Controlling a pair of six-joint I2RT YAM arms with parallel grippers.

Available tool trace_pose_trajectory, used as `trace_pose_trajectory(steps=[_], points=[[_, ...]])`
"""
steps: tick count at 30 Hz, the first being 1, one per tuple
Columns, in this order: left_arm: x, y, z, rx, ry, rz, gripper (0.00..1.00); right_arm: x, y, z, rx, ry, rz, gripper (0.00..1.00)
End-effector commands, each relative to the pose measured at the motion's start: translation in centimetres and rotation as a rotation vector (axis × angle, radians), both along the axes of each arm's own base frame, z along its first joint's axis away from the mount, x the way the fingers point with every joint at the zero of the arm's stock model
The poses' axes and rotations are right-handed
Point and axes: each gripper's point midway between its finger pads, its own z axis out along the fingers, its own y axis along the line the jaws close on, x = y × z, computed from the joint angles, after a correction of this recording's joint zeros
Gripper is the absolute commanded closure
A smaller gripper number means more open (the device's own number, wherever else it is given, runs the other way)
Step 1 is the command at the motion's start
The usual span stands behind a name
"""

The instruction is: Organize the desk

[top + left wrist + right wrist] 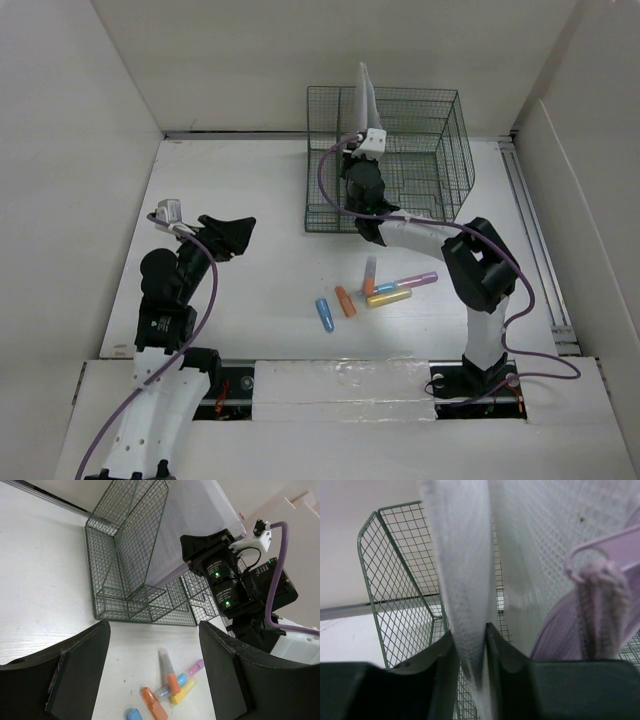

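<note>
Right gripper (470,635): jaws narrow, one finger on each side of the white mesh pouch (462,580), both touching it.
Pouch: upright, inside the green wire basket (440,140).
Left gripper (155,630): fingers spread wide, holding nothing, above the desk (250,180).
Desk: white tabletop under both arms; basket at its far side.

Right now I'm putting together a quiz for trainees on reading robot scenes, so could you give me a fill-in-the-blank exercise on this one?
1. The right gripper pinches the white mesh pouch, which stands in the ____ wire basket.
2. The left gripper has its jaws ____ and holds nothing.
3. The loose markers lie on the desk, nearer the base of the ____ arm.
Missing words: green; open; right.
</note>
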Motion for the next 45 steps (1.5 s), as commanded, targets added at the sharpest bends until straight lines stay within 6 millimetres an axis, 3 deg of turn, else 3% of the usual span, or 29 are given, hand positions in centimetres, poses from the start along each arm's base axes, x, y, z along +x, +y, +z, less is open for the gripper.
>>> trace_pose_trajectory(steps=[1,2,5,7,8,9,10,11,12,15,17,18,20,22,23,24,25,26,28,29,31,32,33,34,35,38,41,42,45], points=[[-0.1,0.4,3.3,0.023,-0.081,0.023,0.33,0.5,0.1,3.1,0.058,-0.047,-0.005,0.66],[-0.3,0.5,3.9,0.023,-0.092,0.025,0.33,0.5,0.1,3.7,0.056,-0.047,-0.004,0.59],[-0.2,0.4,3.8,0.019,-0.092,0.02,0.33,-0.2,-0.4,3.9,0.058,-0.049,-0.004,0.51],[-0.2,0.4,3.5,0.018,-0.089,0.021,0.33,-1.4,-0.1,4.9,0.073,-0.065,0.007,0.38],[-0.2,0.4,3.4,0.018,-0.084,0.023,0.33,-2.1,-0.6,6.9,0.094,-0.093,0.013,0.31],[-0.2,0.4,3.4,0.019,-0.085,0.025,0.33,-2.5,-0.8,7.5,0.083,-0.083,0.022,0.21],[-0.1,0.5,3.5,0.022,-0.083,0.029,0.33,-3.2,-0.5,8.7,0.087,-0.091,0.048,0.17],[0.0,0.5,3.5,0.024,-0.079,0.029,0.33,-4.3,-1.3,11.4,0.106,-0.116,0.054,0.13],[0.0,0.5,3.5,0.026,-0.078,0.028,0.33,-4.9,-1.7,12.0,0.092,-0.101,0.063,0.05],[0.3,0.3,3.5,0.032,-0.066,0.02,0.33,-8.3,-1.5,14.7,0.088,-0.082,0.149,0.0],[0.3,0.2,3.3,0.04,-0.058,0.009,0.33,-9.7,-1.3,13.4,0.062,-0.025,0.196,0.0],[0.3,0.1,3.2,0.042,-0.054,0.005,0.33,-10.8,-1.2,13.8,0.063,-0.019,0.225,0.0],[0.2,0.0,3.1,0.045,-0.051,-0.001,0.33,-11.9,-0.7,11.0,0.039,0.069,0.259,0.03],[0.1,-0.1,3.1,0.047,-0.05,-0.012,0.38,-14.1,0.6,8.3,0.049,0.149,0.359,0.32],[-0.1,-0.2,3.2,0.05,-0.053,-0.017,0.41,-15.2,1.3,7.1,0.033,0.182,0.415,0.53],[-0.2,-0.1,3.5,0.062,-0.061,-0.016,0.43,-16.9,2.5,5.2,0.003,0.234,0.487,0.85],[-0.4,0.0,3.5,0.073,-0.058,-0.015,0.49,-18.5,3.5,3.8,-0.013,0.277,0.563,0.95],[-0.5,0.0,3.5,0.08,-0.056,-0.013,0.55,-20.4,3.3,-0.4,-0.086,0.396,0.601,1.0],[-0.7,0.2,3.6,0.107,-0.049,-0.007,0.71,-23.9,4.4,-3.9,-0.136,0.513,0.704,1.0],[-0.7,0.3,3.6,0.115,-0.047,-0.007,0.76,-25.8,3.8,-6.7,-0.17,0.588,0.73,1.0],[-0.8,0.3,3.9,0.142,-0.056,-0.013,0.85,-29.3,4.6,-9.1,-0.181,0.663,0.828,1.0],[-0.7,0.4,3.7,0.162,-0.05,-0.011,0.86,-31.4,3.8,-11.8,-0.216,0.757,0.843,0.94],[-0.7,0.4,4.0,0.161,-0.055,-0.007,0.86,-31.4,3.7,-11.8,-0.217,0.757,0.843,0.94],[-0.6,0.6,3.7,0.183,-0.047,-0.004,0.85,-32.2,3.9,-12.4,-0.213,0.783,0.859,0.86],[-0.6,0.7,3.6,0.192,-0.044,0.001,0.83,-32.2,3.8,-13.1,-0.216,0.798,0.852,0.68],[-0.4,0.9,3.5,0.235,-0.039,0.002,0.7,-32.2,4.6,-13.9,-0.223,0.802,0.878,0.46],[-0.2,0.9,3.3,0.263,-0.035,-0.003,0.56,-31.7,6.3,-14.6,-0.237,0.814,0.904,0.41],[-0.1,0.8,2.9,0.264,-0.028,-0.009,0.53,-31.8,6.9,-15.7,-0.256,0.835,0.91,0.4],[0.0,0.5,2.3,0.257,-0.023,-0.026,0.52,-31.1,8.0,-15.9,-0.256,0.823,0.915,0.4]])
